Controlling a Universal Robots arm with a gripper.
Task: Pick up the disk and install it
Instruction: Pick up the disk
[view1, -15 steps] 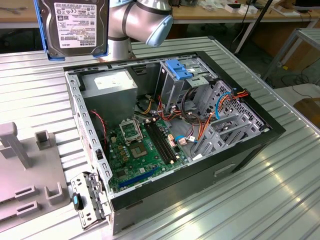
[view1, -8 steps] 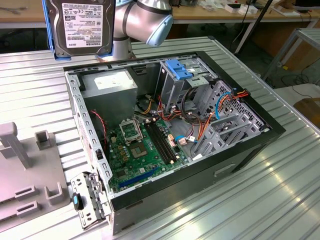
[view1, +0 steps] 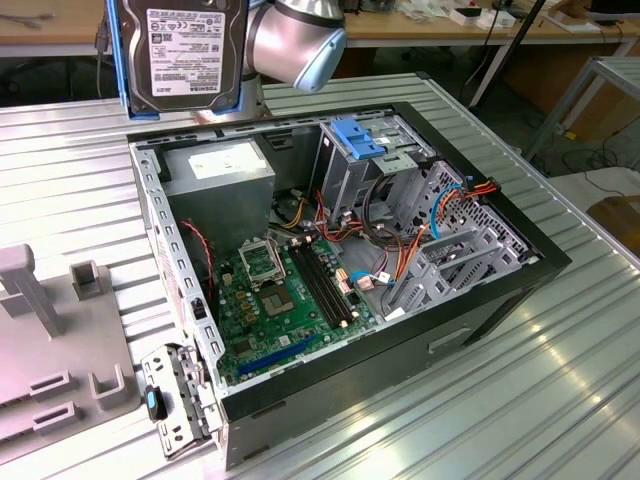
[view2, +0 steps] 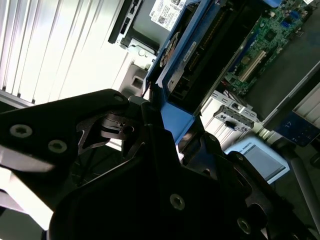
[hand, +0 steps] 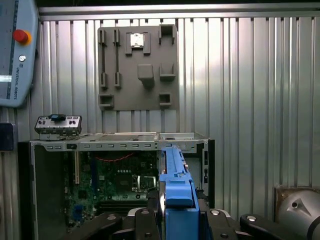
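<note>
- Progress, done: the disk (view1: 185, 55) was off the table and carried by the gripper (hand: 177, 222). In the exterior view it hung upright above the far rim of the open computer case (view1: 400, 350), label face toward the camera.
- Grip: in the first wrist view the fingers (hand: 150, 222) were drawn in narrowly on the blue-railed end of the disk, one on each side.
- Progress, left: installation was judged not yet begun. The disk was well apart from the silver cage (view1: 440, 250) and its pale blue bracket (view1: 358, 137), and appeared clear of the case.
- Case interior: the green circuit board (view1: 270, 300) lay exposed on the case floor, with coloured cables (view1: 400, 240) bundled beside the cage.
- Surface: a ribbed metal table (view1: 520, 400) bore the case. A grey fixture board (view1: 60, 370) lay toward the exterior view's left, and a hinged metal latch stood open at the near corner of the case.
- Room: wooden workbenches (view1: 430, 25) stood behind the table. A control pendant (hand: 15, 50) with a red button rested on the table in the first wrist view.
</note>
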